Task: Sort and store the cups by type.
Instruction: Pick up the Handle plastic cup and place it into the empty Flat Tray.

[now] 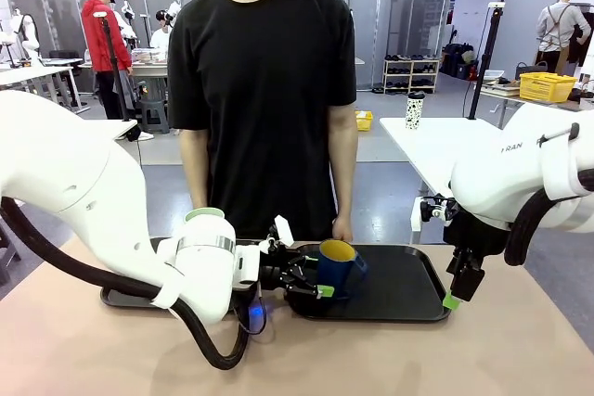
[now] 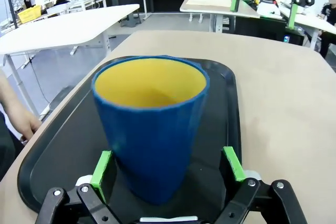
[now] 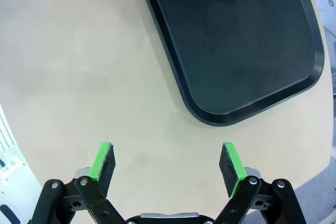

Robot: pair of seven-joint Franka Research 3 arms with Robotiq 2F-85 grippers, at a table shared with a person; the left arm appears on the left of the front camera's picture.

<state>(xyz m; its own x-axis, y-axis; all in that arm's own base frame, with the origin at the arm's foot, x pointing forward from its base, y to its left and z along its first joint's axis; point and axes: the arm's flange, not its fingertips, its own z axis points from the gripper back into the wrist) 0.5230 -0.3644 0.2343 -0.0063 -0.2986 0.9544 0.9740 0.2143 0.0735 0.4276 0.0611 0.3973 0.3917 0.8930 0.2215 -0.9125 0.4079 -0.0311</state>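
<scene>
Your right claw hangs released over bare tabletop, just off the near corner of the black tray. On that tray, your left claw is spread wide, its pads flanking the dark blue mug without touching it. Beyond the tray stands a person.

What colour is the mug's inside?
Yellow inside the dark blue mug; the left wrist view shows it best.
</scene>
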